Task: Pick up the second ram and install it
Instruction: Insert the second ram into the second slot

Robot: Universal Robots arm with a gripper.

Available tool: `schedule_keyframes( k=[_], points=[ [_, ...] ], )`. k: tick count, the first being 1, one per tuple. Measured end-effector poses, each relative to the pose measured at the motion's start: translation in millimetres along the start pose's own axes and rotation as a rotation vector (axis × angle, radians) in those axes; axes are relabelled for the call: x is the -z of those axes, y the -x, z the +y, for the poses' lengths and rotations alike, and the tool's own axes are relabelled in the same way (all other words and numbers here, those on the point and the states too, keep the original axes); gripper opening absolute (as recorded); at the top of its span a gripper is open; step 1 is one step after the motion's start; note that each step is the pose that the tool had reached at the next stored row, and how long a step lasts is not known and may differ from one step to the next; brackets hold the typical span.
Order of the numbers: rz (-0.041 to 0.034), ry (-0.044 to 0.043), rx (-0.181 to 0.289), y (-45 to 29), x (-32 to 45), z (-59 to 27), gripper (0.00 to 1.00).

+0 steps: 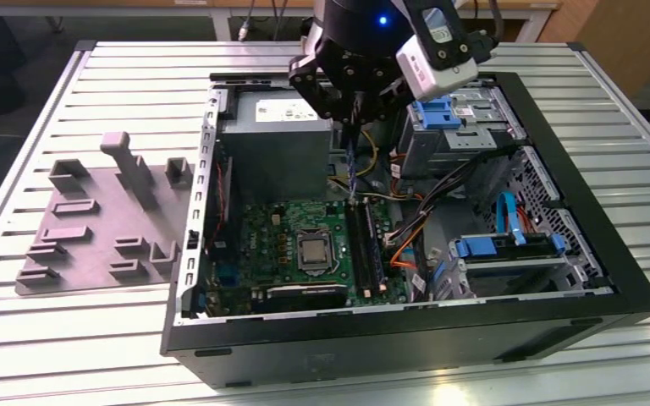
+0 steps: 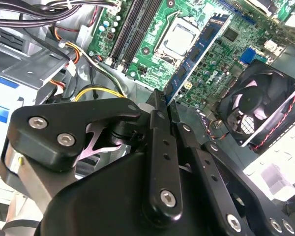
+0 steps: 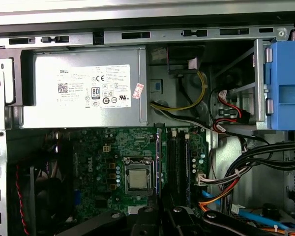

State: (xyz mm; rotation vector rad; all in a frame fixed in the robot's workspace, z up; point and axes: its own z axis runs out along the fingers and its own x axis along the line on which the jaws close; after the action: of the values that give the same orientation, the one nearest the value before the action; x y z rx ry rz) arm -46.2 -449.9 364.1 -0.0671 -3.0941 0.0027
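Pinching second ram (image 2: 196, 51), seemingly, in claw (image 2: 162, 101)

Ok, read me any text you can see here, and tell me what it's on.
Power supply label: fine print too small to read.
Red-and-white sticker: blurred.
Motherboard: "DELL"; other markings too small.
On the second ram: nothing legible.

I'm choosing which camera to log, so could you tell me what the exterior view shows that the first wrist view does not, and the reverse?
Exterior view: the slatted table and the grey fixture tray beside the case. First wrist view: the label on the power supply. Both: the motherboard, the power supply, and the ram held upright in the fingers above the slots.
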Motion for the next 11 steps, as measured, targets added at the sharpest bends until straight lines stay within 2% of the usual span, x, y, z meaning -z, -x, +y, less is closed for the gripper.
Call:
schedule_keyframes(
  k=[1,4,7,11],
  points=[
    [-0.0006,0.0004,0.0,-0.2,-0.1,0.0,0.14],
    [-0.0146,0.0022,0.003,-0.9,-0.7,0.0,0.14],
    [-0.0157,0.0064,0.004,-0.7,-5.3,0.0,0.14],
    [-0.0156,0.0067,0.005,-0.2,-12.4,-0.1,0.14]
  ],
)
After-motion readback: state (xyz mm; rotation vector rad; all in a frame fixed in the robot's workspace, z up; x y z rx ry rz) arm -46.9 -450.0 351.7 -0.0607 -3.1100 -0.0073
